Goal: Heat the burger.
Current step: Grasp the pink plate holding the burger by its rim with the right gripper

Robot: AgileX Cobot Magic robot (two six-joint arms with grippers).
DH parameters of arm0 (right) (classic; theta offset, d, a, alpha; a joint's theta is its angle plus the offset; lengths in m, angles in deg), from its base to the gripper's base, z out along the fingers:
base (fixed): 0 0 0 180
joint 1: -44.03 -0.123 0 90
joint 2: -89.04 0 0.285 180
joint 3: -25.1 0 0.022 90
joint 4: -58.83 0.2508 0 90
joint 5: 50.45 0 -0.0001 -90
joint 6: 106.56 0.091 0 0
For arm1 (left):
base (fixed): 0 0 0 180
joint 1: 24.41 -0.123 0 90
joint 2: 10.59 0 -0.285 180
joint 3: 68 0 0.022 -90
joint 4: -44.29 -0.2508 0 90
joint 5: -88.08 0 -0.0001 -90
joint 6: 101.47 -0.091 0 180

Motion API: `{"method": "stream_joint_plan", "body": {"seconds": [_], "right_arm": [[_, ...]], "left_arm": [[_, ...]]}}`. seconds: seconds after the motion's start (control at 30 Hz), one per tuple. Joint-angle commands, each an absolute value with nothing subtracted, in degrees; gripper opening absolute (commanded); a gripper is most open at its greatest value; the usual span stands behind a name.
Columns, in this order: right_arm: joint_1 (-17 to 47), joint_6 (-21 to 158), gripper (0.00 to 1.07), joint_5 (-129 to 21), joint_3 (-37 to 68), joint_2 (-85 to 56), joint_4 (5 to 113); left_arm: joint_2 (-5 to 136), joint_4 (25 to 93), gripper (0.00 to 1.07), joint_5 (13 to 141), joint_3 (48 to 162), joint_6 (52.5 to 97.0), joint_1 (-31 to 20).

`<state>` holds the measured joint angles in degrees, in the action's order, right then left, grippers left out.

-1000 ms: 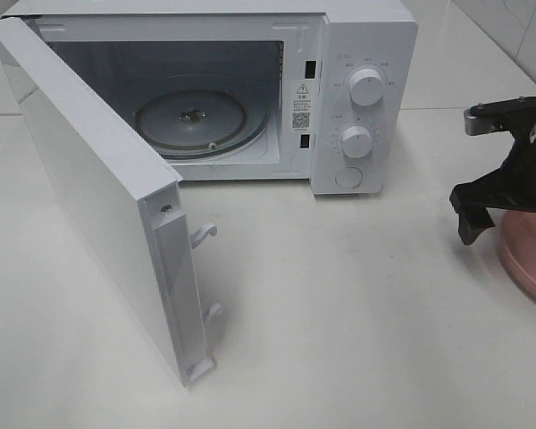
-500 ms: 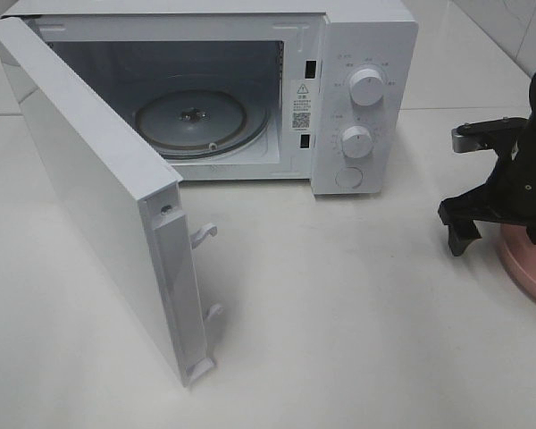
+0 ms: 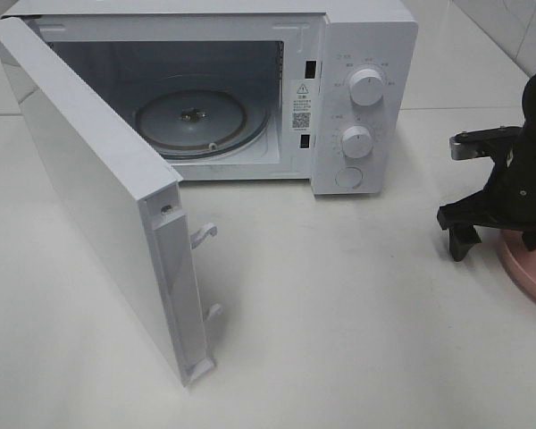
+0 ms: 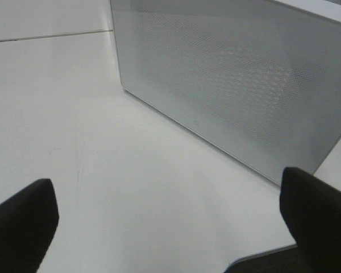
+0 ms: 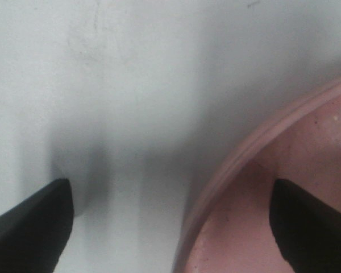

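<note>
White microwave point(image 3: 366, 45) stands door-open for loading; right gripper point(image 5: 170, 227) — jaws apart — straddles the flat pink round plate point(image 5: 329, 170) rim, at the right edge of the table point(image 3: 339, 313); left gripper point(image 4: 170, 227) jaws likewise apart.

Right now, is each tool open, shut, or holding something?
Left tool: open, holding nothing.
Right tool: open over the pink plate's rim, holding nothing.

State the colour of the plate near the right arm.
The plate is pink; right wrist view shows it best.
</note>
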<state>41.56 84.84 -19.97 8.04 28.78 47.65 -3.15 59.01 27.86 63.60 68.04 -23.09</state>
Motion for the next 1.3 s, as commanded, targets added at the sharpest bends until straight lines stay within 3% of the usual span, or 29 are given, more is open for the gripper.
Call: {"method": "stream_joint_plan", "body": {"seconds": [0.03,0.17,0.23,0.27,0.3,0.33,0.37,0.4,0.43,0.47,0.5,0.57,1.3], "right_arm": [[41.85,84.50,0.85,-19.57,8.22,29.41,47.43],[41.85,84.33,0.74,-18.48,8.22,29.41,47.37],[41.85,84.38,0.59,-18.02,8.22,29.41,47.31],[41.85,84.38,0.59,-18.02,8.22,29.41,47.31],[41.85,84.61,0.48,-17.96,8.22,29.41,47.14],[41.85,84.61,0.48,-17.96,8.22,29.41,47.14],[41.85,84.61,0.34,-18.08,8.22,29.41,47.14],[41.85,84.96,0.27,-18.02,8.22,29.41,47.25],[41.85,84.96,0.27,-18.02,8.22,29.41,47.25],[41.85,85.64,0.16,-17.85,8.22,29.41,47.20],[41.85,85.64,0.16,-17.85,8.22,29.41,47.20],[41.85,85.64,0.03,-17.79,8.22,29.41,47.02],[38.93,92.86,0.00,-15.33,4.20,26.38,37.97]], "left_arm": [[-4.35,58.95,0.98,28.44,63.38,68.50,-22.75],[-4.35,58.95,0.98,28.44,63.38,68.50,-22.75],[-4.35,58.95,0.98,28.44,63.38,68.50,-22.75],[-4.35,58.95,0.98,28.44,63.38,68.50,-22.75],[-4.35,58.95,0.98,28.44,63.38,68.50,-22.75],[-4.35,58.95,0.98,28.44,63.38,68.50,-22.75],[-4.35,58.95,0.98,28.44,63.38,68.50,-22.75],[-4.35,58.95,0.98,28.44,63.38,68.50,-22.75],[-4.35,58.95,0.98,28.44,63.38,68.50,-22.75],[-4.35,58.95,0.98,28.44,63.38,68.50,-22.75],[-4.35,58.95,0.98,28.44,63.38,68.50,-22.75],[-4.35,58.95,0.98,28.44,63.38,68.50,-22.75],[-4.35,58.95,0.98,28.44,63.38,68.50,-22.75]]}}
